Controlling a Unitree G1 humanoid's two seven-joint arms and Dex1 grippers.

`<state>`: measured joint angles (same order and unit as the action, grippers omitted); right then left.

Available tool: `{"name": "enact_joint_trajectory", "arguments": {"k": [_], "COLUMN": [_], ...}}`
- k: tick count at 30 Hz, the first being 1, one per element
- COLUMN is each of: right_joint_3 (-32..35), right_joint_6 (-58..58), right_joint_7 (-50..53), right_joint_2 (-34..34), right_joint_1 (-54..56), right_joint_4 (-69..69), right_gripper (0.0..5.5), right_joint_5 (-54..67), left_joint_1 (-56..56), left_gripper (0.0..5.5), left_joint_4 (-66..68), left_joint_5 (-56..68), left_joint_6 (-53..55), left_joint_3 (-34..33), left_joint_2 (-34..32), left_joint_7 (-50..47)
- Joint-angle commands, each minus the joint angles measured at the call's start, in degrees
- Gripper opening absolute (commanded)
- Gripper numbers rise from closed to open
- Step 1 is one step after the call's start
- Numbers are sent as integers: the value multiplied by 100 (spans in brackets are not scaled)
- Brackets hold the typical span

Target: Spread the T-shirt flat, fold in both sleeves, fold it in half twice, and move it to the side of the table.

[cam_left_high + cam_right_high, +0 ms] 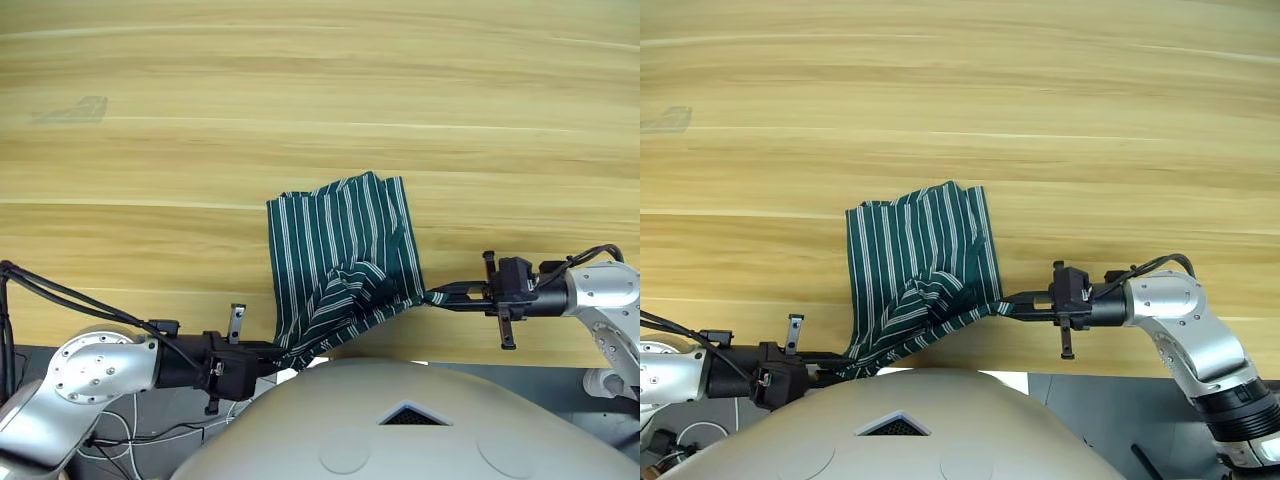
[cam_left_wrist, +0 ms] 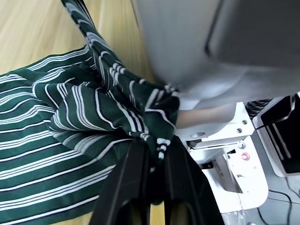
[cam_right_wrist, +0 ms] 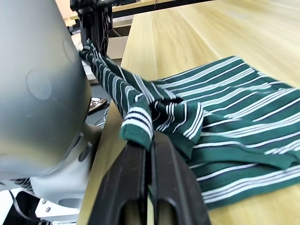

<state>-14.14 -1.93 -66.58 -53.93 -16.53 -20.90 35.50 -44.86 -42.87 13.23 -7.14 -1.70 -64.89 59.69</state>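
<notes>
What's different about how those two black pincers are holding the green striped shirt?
The left pincer sits at the near edge of the wooden table; the right pincer is farther in, over its top. The left pinches a bunched wad of the green white-striped T-shirt; the right nips a ribbed striped band at its edge. Both are shut on the cloth, which stretches between them.

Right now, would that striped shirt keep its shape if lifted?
Probably not: the shirt bunches into loose folds between the left gripper and right gripper, so it looks floppy. Likely light too, since two small pinches hold its edge taut.
</notes>
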Motion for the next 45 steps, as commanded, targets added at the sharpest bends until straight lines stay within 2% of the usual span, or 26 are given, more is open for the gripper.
{"name": "enact_joint_trajectory", "arguments": {"k": [1, 9, 15, 21, 22, 23, 27, 32, 37, 42, 45], "right_joint_3": [135, 284, 284, 168, 166, 179, 437, 678, 423, -268, -821], "right_joint_6": [-35, 14, 192, 217, 175, 146, 348, 478, 894, 1321, 1583], "right_joint_7": [188, 1239, 1693, 1647, 1677, 1695, 2106, 2468, 2419, 2246, 2070], "right_joint_2": [450, 1879, 2624, 2839, 2863, 2885, 3121, 3424, 3519, 3562, 3648], "right_joint_1": [392, 1924, 2712, 2841, 2824, 2823, 2943, 2971, 2843, 3014, 3367], "right_joint_4": [88, 1287, 2428, 2902, 2968, 3027, 3275, 3167, 3132, 2996, 3230], "right_gripper": [0, 0, 0, 0, 29, 43, 118, 199, 293, 303, 303], "right_joint_5": [-230, -1015, -1629, -2017, -2080, -2109, -2247, -2212, -2559, -3276, -3816], "left_joint_1": [1239, 3836, 4373, 4512, 4501, 4506, 4721, 4604, 4968, 5279, 5220], "left_gripper": [18, 18, 18, 18, 17, 52, 119, 192, 275, 363, 366], "left_joint_4": [508, 2265, 3029, 3897, 3951, 3988, 4322, 4077, 4669, 4806, 4452], "left_joint_5": [-72, -103, -591, -1006, -998, -978, -981, -588, -743, -1217, -1235], "left_joint_6": [219, 867, 739, 406, 400, 415, 671, 881, 775, 939, 1018], "left_joint_3": [223, 540, 949, 1105, 1085, 1052, 934, 701, 116, -569, -849], "left_joint_2": [424, 1540, 2015, 2233, 2254, 2282, 2570, 2865, 3453, 3714, 3837], "left_joint_7": [-212, -735, -875, -981, -977, -992, -1340, -1453, -2666, -4296, -4757]}}
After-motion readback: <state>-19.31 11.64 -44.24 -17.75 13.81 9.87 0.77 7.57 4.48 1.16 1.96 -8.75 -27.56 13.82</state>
